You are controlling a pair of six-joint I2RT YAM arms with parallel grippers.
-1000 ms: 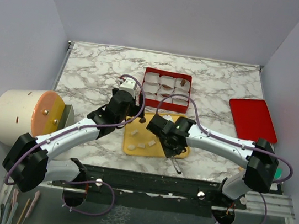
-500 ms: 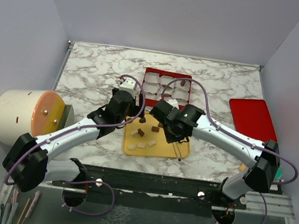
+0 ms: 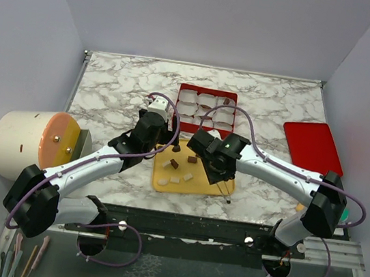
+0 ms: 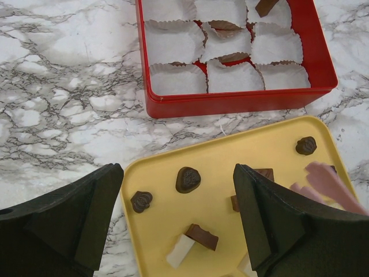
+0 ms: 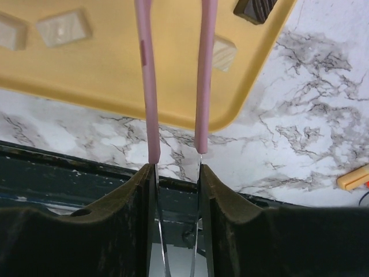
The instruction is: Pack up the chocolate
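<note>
Several brown chocolate pieces (image 4: 188, 179) lie on a yellow tray (image 4: 253, 156) among pale white pieces. One chocolate (image 4: 265, 7) sits in a far paper cup of the red box (image 4: 230, 104). My left gripper (image 4: 177, 171) hangs open above the tray's left part, with nothing between its fingers. My right gripper (image 5: 176, 179) is shut on pink-tipped tweezers (image 5: 206, 75). Their two arms stand apart over the tray's near edge (image 5: 115, 75), and the tips run out of view. From above, the right gripper (image 3: 219, 178) is over the tray's right side (image 3: 162, 180).
The red box (image 3: 208, 90) with its white paper cups stands just behind the tray. A red lid (image 3: 313, 147) lies at the right. A large cream cylinder (image 3: 29, 143) lies at the left table edge. The black rail (image 5: 69, 167) runs close below the tray.
My right arm swung from the tray's near corner up toward the box, then settled back over the tray. Its jaws have eased wider and the tweezers' arms have spread. The left arm has not moved.
</note>
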